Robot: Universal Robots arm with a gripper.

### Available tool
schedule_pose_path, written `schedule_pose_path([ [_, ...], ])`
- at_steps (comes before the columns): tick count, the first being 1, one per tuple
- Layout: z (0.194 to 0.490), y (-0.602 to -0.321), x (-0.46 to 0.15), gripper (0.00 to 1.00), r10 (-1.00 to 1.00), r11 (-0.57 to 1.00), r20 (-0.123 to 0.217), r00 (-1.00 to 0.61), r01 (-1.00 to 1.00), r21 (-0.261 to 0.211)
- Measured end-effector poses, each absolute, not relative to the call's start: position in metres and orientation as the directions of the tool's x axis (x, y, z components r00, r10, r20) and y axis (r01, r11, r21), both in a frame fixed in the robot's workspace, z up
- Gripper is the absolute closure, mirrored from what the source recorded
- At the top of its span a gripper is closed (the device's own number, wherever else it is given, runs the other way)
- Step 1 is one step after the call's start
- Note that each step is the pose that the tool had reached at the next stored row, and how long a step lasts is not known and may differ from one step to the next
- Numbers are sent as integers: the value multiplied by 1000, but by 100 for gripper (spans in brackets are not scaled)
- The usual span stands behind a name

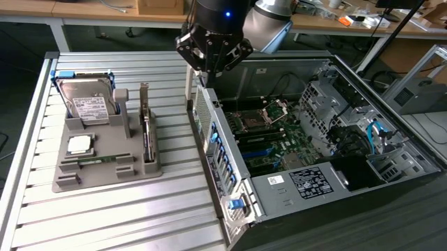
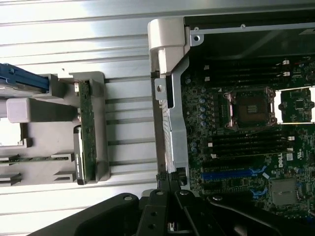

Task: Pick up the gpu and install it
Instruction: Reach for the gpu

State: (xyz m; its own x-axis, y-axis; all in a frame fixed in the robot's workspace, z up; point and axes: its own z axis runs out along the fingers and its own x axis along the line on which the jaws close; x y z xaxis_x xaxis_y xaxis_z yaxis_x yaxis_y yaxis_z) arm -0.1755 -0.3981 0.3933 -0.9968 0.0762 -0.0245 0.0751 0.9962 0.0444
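going by the exterior view's left, i see the slatted worktop [image 1: 125,219] carrying a grey parts holder [image 1: 104,180]. the silver hard drive [image 1: 87,102] stands upright at the holder's far end, and the short green memory stick [image 1: 104,158] lies in a groove nearer the camera. the gpu [image 1: 148,137] is in the slot along the holder's edge nearest the case. it stands on its long edge, a thin strip with its metal bracket sticking up at the far end. the wrist view shows the same card [image 2: 86,128] edge-on in its slot, untouched.

further right, my tool [image 1: 211,69] hangs over the rear wall of the open computer case [image 1: 231,172], well apart from the card. its fingers are together and hold nothing, as the wrist view also shows [image 2: 170,189]. right of that is the bare motherboard [image 1: 269,141].

the risks, as i judge them:
- with the fingers together, the tool would land on the card's top edge instead of straddling it, and could jam the card into the slot.
- the card is thin and tall, so an off-centre grip could let it tilt and bind against the holder's walls.
- the tool sits close over the case wall, so a low sideways sweep could clip the sheet metal.
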Motion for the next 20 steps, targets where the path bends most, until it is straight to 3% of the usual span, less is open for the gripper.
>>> schedule_pose_path([
  [20, 393, -398, -181, 89, 76, 996, -25, -997, 75, 44],
])
